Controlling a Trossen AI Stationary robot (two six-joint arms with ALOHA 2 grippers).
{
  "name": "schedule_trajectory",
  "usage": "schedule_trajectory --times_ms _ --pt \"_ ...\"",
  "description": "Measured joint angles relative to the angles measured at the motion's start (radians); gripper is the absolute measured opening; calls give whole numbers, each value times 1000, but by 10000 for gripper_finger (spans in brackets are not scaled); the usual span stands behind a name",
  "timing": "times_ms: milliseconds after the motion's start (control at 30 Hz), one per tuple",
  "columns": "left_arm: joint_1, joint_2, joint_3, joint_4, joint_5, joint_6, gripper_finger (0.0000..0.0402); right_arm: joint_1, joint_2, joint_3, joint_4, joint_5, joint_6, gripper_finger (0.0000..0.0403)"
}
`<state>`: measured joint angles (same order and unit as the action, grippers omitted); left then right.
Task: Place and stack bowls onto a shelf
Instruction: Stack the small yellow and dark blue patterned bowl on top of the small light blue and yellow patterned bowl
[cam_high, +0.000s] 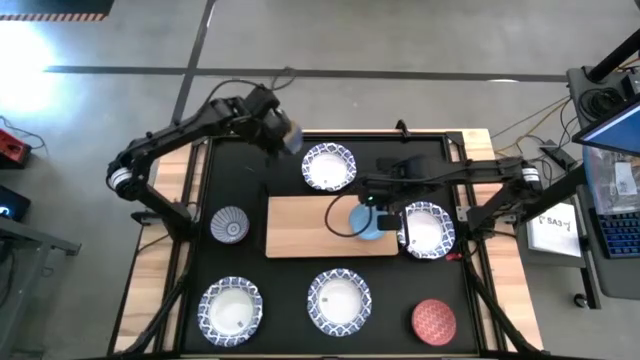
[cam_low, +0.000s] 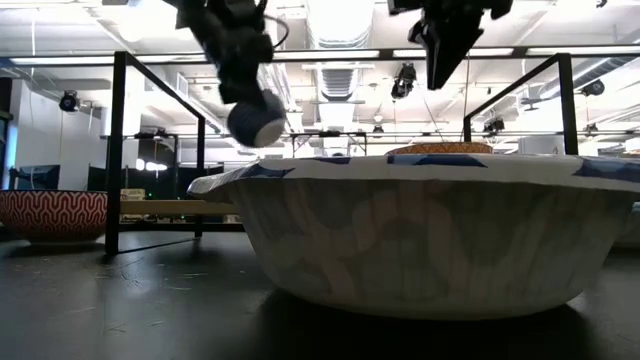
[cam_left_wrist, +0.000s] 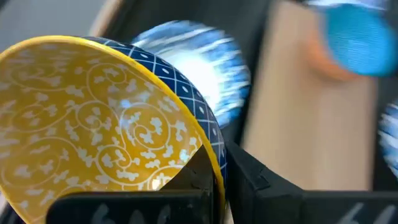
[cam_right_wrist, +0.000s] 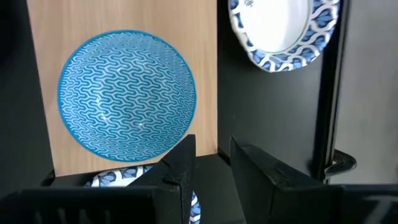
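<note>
Two arms work over the black table (cam_high: 250, 270), with the shelf (cam_high: 300, 225) lying flat at its middle.

Left gripper (cam_high: 283, 136) hangs in the air beyond the shelf's far left corner, its fingers clamped on the rim of a small bowl (cam_left_wrist: 106, 124) that is yellow with white scrolls inside and blue lattice outside. From the low view that bowl (cam_low: 255, 118) is clearly off the table, tilted on its side.

Right gripper (cam_high: 385, 172) hovers above the shelf's right end, fingers (cam_right_wrist: 180, 165) parted with a gap between them and nothing held. Below it, a blue wave-patterned bowl (cam_right_wrist: 127, 93) sits on the shelf's right end, its outside orange.

Four wide patterned bowls with white centres lie around the shelf: one (cam_high: 329, 166) just beyond its far edge, one (cam_high: 427, 228) just off its right end, and two in front of it, at left (cam_high: 231, 308) and centre (cam_high: 338, 300). A small blue-white bowl (cam_high: 230, 225) stands off the shelf's left end. The speckled red bowl (cam_high: 434, 321) is in front of the shelf's right end, well apart from it.
</note>
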<state>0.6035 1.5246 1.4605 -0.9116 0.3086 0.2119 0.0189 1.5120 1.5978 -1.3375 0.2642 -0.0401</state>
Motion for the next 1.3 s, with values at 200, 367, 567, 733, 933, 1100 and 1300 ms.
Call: schedule_trajectory --times_ms 200,367,567,733,933,1100,1300 --pt "-161 0 -15 22 23 166 2 0 -86 0 33 -1 -24 89" --pt "-311 0 -17 78 25 296 2 0 -133 -4 108 -104 -83 89" --pt "-452 0 -17 86 73 411 2 0 -138 -8 184 -430 -187 89" --pt "-544 0 -17 131 188 470 2 0 -133 -8 241 -564 -269 89" --pt "-614 1 -17 145 194 521 2 0 -128 -8 282 -588 -328 89" --pt "-642 7 -17 186 219 520 2 0 -129 -8 313 -589 -384 89" --pt "-646 52 -17 244 286 561 2 0 -122 -8 359 -629 -448 89"
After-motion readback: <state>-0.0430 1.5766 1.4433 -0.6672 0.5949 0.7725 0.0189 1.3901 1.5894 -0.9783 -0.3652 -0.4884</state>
